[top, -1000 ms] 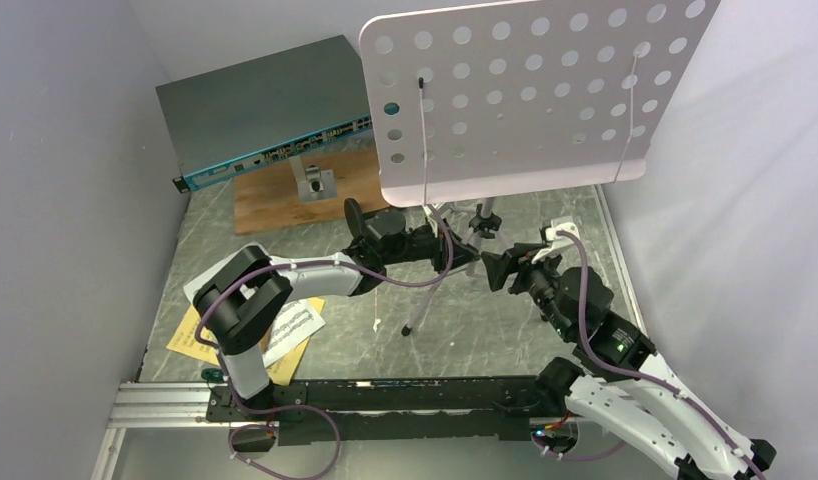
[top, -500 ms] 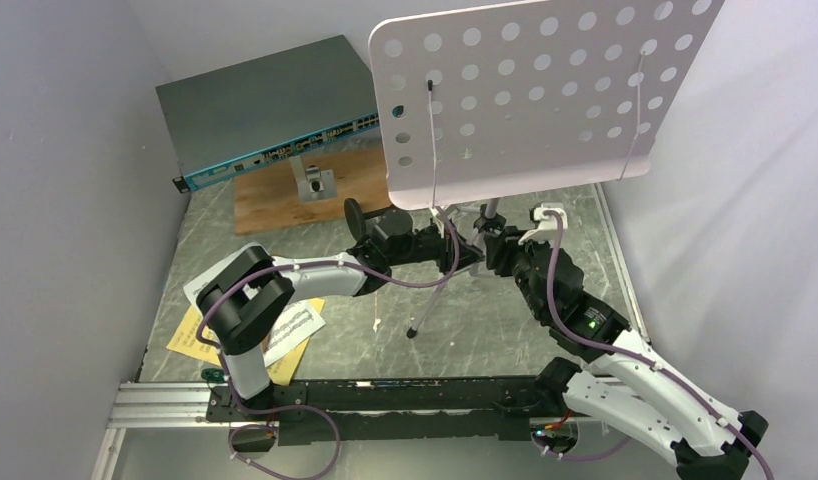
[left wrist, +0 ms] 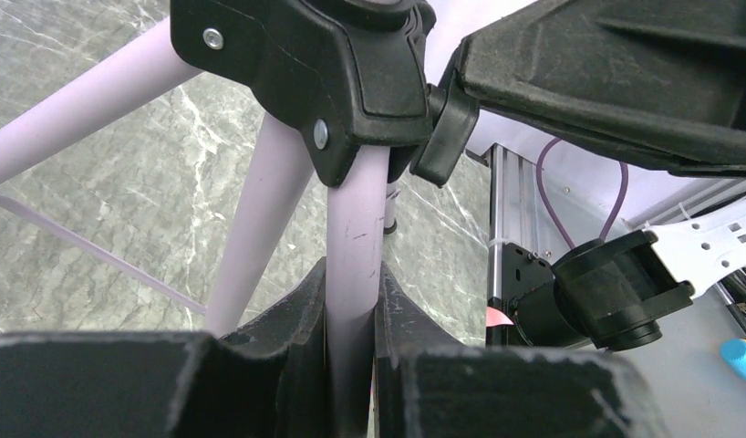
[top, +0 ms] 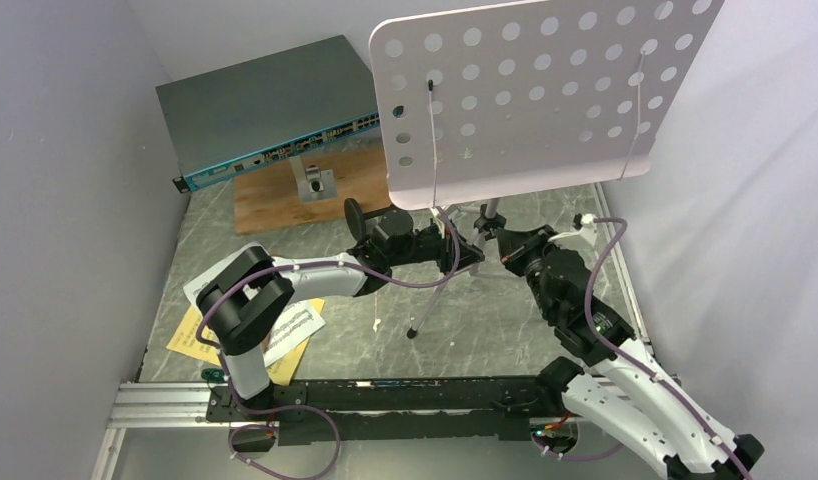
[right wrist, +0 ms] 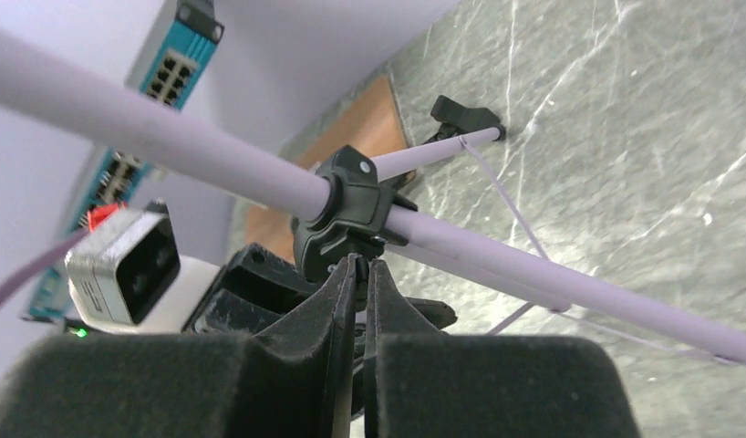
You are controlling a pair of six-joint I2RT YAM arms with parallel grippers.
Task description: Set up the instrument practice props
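The pale lilac perforated music stand (top: 525,100) stands at the back right on thin tripod legs (top: 430,300). My left gripper (top: 473,256) is shut on its lilac pole (left wrist: 356,228), just below the black collar (left wrist: 351,64). My right gripper (top: 505,240) reaches in from the right. It is shut on the small black knob (left wrist: 447,128) of that collar (right wrist: 347,205), its jaws almost touching (right wrist: 360,265). White and yellow music sheets (top: 290,328) lie flat at the front left, under the left arm.
A flat grey network switch (top: 265,110) with a blue front sits at the back left. In front of it lies a wooden board (top: 270,200) with a metal block (top: 315,183). Grey walls close in on both sides.
My right gripper has moved in to the stand's collar and closed on its knob. The stand's desk shifted slightly right early on. The left gripper kept its hold on the pole.
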